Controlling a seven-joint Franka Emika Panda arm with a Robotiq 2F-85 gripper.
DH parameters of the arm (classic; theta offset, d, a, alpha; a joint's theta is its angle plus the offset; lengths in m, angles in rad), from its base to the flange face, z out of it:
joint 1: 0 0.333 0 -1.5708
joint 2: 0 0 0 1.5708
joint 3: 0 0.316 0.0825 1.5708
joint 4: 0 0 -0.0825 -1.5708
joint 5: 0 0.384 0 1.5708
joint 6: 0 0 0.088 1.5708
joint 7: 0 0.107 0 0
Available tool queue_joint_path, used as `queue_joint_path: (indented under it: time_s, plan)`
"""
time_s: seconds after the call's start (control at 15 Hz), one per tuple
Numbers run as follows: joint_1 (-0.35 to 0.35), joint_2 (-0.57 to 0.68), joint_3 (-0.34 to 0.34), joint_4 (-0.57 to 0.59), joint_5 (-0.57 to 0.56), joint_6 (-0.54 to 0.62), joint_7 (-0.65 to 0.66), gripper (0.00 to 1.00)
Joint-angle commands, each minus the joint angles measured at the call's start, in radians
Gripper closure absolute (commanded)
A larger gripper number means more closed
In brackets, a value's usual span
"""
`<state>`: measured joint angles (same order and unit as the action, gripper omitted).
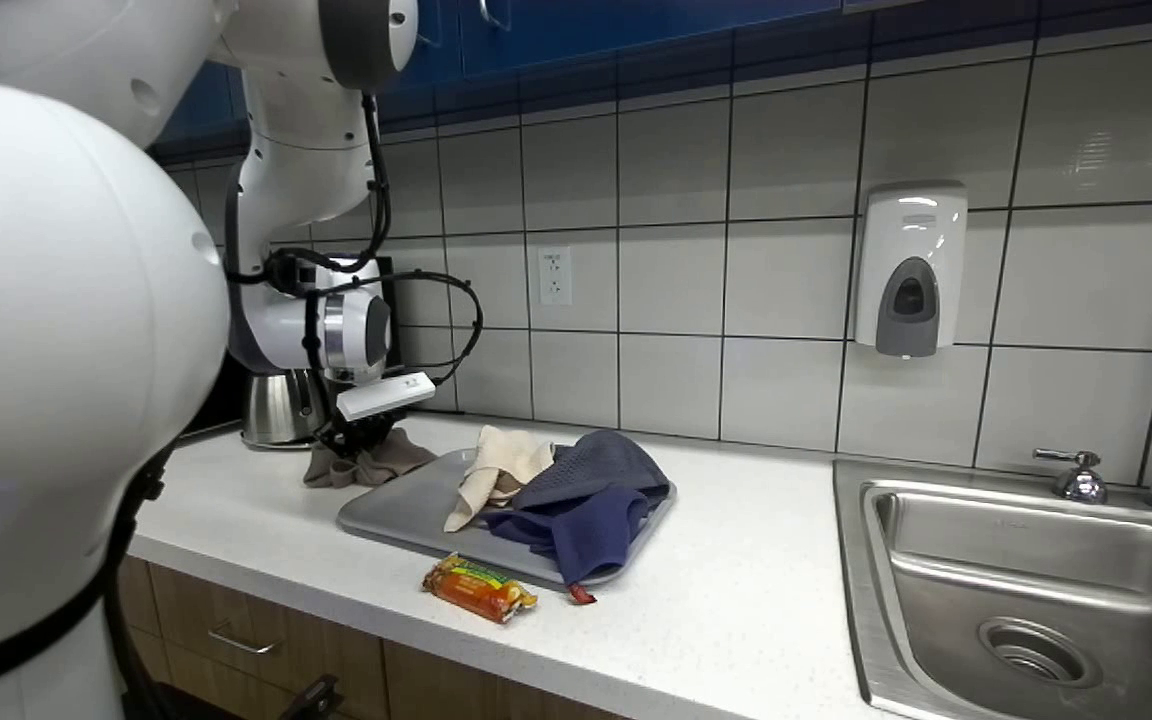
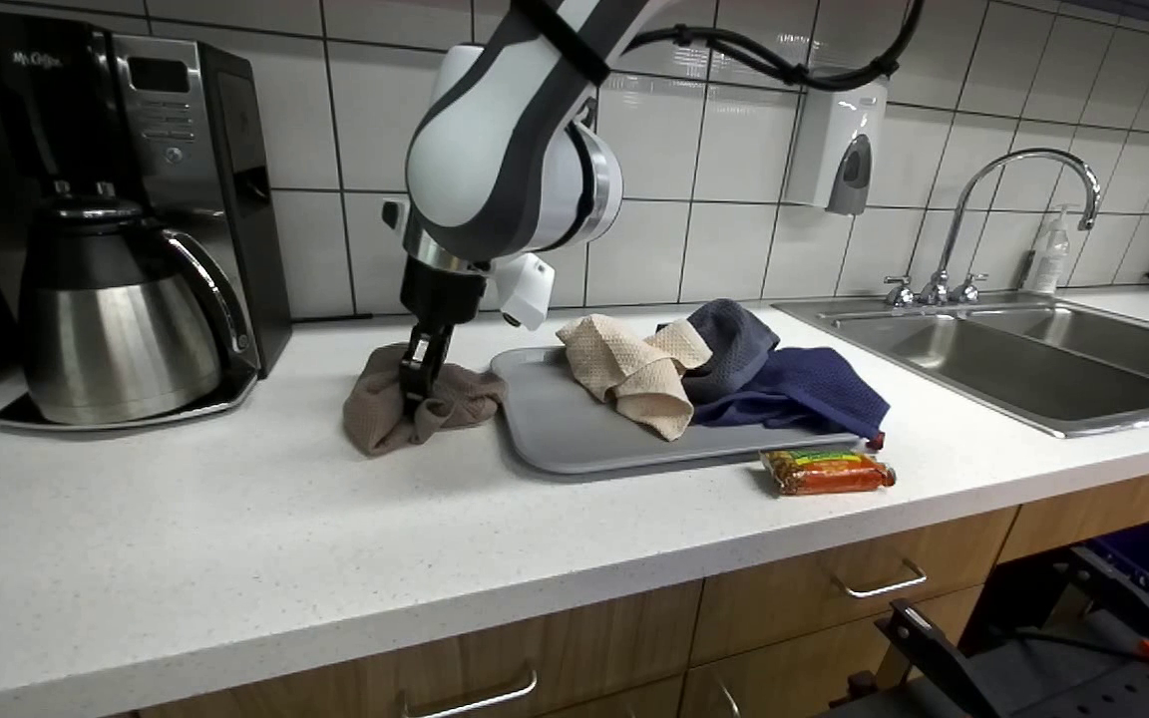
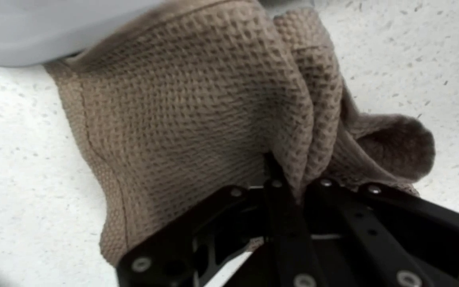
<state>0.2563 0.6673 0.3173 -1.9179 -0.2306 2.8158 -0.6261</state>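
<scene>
Brown cloth is seen crumpled on the white counter, left of centre in an exterior view. One fold is clamped by the gripper, low and slightly right in the wrist view. Near that exterior view's centre, a beige cloth and navy cloth are held on a gray tray.

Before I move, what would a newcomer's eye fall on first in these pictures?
Probably the black gripper, closed on a fold of the brown cloth on the white counter. Next, the crumpled beige cloth, slate cloth and navy cloth bunched together on the gray tray. Then the shiny orange packet, lying on the counter beside the tray.
</scene>
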Motion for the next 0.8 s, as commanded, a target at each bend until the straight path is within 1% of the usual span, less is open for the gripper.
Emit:
queue_joint_path:
  time_s: [0.0, 0.27, 0.47, 0.73]
  plan:
    - [-0.001, -0.046, -0.012, -0.013, -0.021, 0.006, 0.050, 0.98]
    - [-0.027, -0.084, 0.011, -0.028, -0.004, 0.002, 0.053, 0.98]
    - [-0.021, -0.111, -0.004, -0.036, -0.012, 0.010, 0.071, 0.98]
    - [-0.004, -0.151, -0.027, -0.043, -0.018, 0.015, 0.137, 0.98]
